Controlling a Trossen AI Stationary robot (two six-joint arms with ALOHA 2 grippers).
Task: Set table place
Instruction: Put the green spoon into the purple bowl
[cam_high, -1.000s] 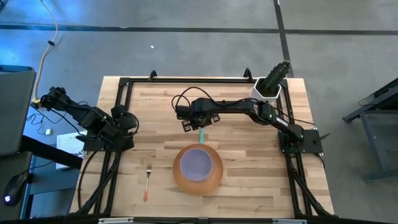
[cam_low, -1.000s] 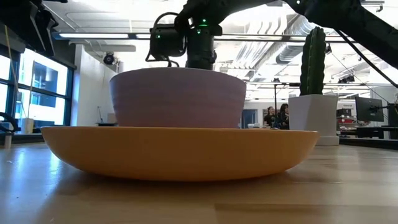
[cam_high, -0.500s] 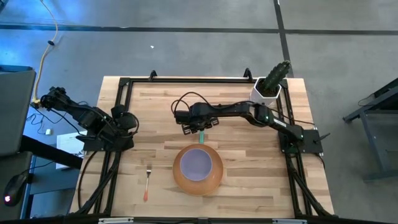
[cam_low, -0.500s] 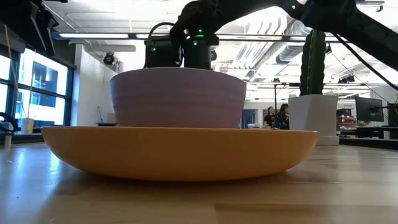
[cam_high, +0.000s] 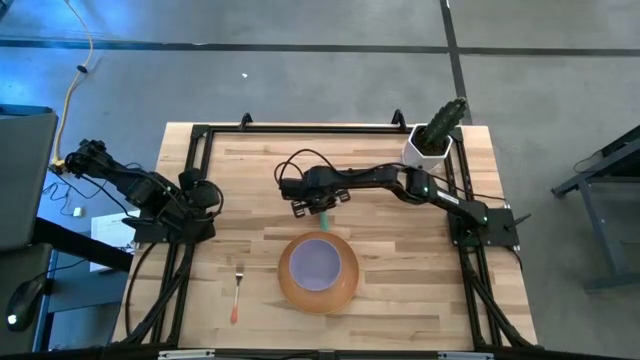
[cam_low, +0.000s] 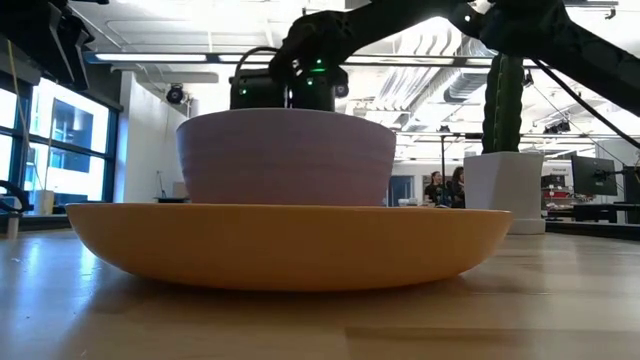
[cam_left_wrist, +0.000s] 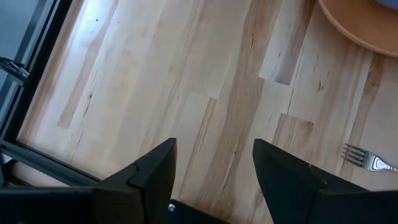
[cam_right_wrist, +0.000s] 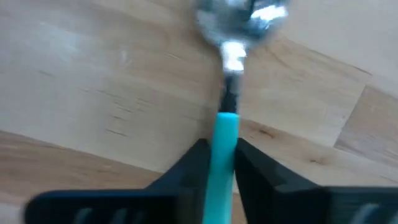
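Observation:
The lavender bowl stands in the orange plate at the table's near middle. The orange-handled fork lies on the wood to the left of the plate. Just beyond the plate is the teal-handled spoon, and my right gripper is down over it, its fingers closed against the handle. In the low view the plate hides that gripper's fingertips. At the table's left edge my left gripper hangs open over bare wood. My right gripper pinches the spoon's teal handle between its two fingers, one on each long side. It comes from above, pointing down. The metal bowl end sticks out past the fingertips. Whether the spoon lies on the wood I cannot tell.
A white pot with a cactus stands at the far right corner. A black frame edges the table. Bare wood lies to the right of the plate and along the far side. People sit in the room beyond.
My right gripper has come down toward the table over the spoon. The plate, bowl and fork have stayed put.

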